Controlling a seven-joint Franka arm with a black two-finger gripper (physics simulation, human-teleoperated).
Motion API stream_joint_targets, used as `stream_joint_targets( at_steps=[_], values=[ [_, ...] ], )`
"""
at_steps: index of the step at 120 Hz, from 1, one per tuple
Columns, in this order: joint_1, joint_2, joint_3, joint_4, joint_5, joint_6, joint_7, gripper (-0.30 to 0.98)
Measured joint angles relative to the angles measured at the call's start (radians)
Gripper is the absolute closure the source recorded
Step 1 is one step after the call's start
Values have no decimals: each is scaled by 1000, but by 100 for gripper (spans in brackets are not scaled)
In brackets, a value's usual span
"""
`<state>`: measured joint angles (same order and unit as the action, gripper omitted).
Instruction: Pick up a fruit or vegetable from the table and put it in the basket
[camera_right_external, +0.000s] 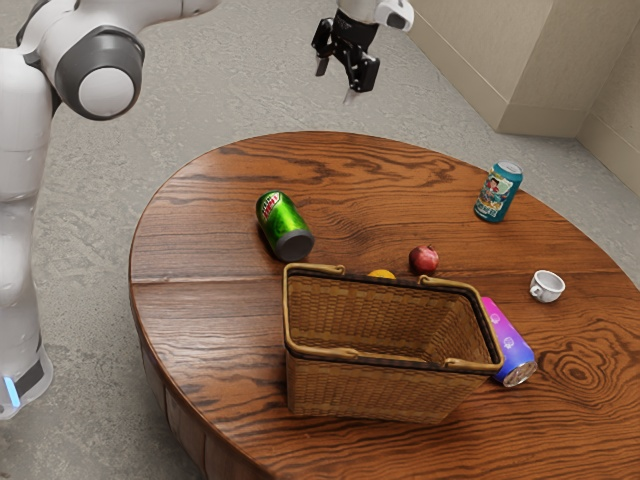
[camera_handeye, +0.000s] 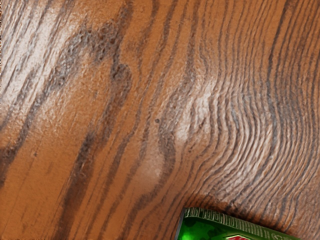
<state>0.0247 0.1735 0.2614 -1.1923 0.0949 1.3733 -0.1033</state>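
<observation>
i judge the step as approach: my gripper (camera_right_external: 336, 82) is released and empty, above the table (camera_right_external: 200, 300). next, i should lower it toward the exterior view's right, onto the red fruit (camera_right_external: 424, 260). counted below it, left to right: three cans (green one (camera_right_external: 285, 225), teal one (camera_right_external: 498, 191), purple one (camera_right_external: 509, 345)), two fruits (yellow one (camera_right_external: 381, 274), red), one basket (camera_right_external: 370, 395), one cup (camera_right_external: 547, 287)

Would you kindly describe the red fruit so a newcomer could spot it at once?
On the round wooden table, find the wicker basket. Past its far rim sits the small, round fruit. Its dark red skin sets it apart from the yellow one partly hidden by the basket.
</observation>
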Motion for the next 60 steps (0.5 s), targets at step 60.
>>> stream_joint_targets(
  at_steps=[60],
  values=[
    [-260,-9,-22,-72,10,-9,34,0]
  ],
)
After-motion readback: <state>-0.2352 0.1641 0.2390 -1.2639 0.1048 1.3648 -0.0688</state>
